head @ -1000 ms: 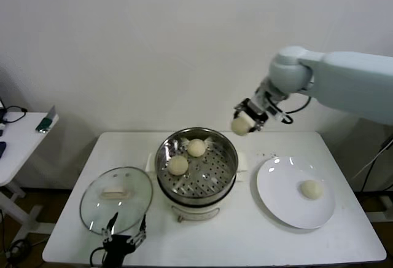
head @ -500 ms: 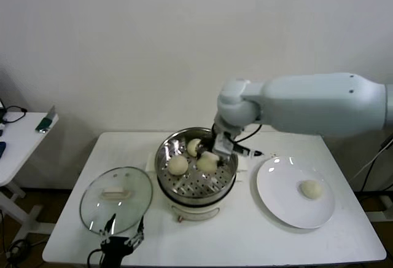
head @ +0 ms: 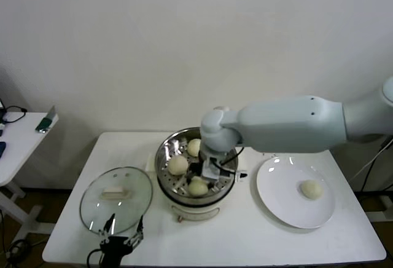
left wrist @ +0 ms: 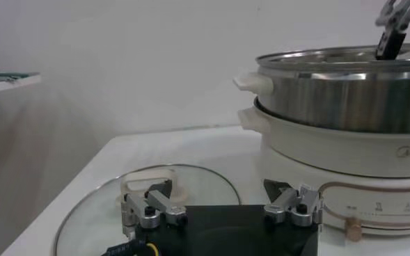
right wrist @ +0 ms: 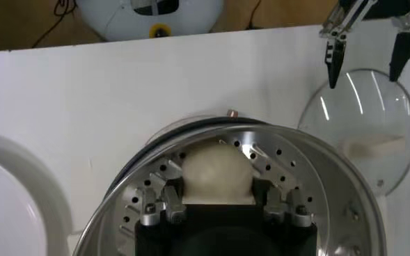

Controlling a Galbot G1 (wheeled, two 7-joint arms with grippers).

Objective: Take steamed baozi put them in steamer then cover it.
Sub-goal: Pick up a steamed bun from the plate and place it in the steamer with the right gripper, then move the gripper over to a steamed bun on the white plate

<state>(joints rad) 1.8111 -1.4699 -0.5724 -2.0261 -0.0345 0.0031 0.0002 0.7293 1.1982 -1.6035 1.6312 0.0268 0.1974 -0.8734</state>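
Note:
The steel steamer (head: pixel 164 152) sits on its white pot base at the table's middle. Two baozi (head: pixel 178 165) (head: pixel 194 147) lie on its perforated bottom. My right gripper (head: pixel 201 181) reaches down into the steamer's near side and is opening around a third baozi (head: pixel 198 187), low over the bottom. In the right wrist view this baozi (right wrist: pixel 215 170) sits between the fingers (right wrist: pixel 173 195). A fourth baozi (head: pixel 311 189) lies on the white plate (head: pixel 279 203). The glass cover (head: pixel 116 197) lies flat left of the steamer. My left gripper (head: pixel 123 233) is open and empty at the cover's near edge.
A side table (head: pixel 18 139) with small items stands at the far left. In the left wrist view the steamer (left wrist: pixel 344 90) rises close beside the cover (left wrist: pixel 191 184). The right wrist view shows the cover (right wrist: pixel 372 118) and plate (right wrist: pixel 3 202) on either side of the steamer.
My right arm has carried a baozi from above the table's right into the steamer and lowered it to the near side of the bottom. The left arm has not moved.

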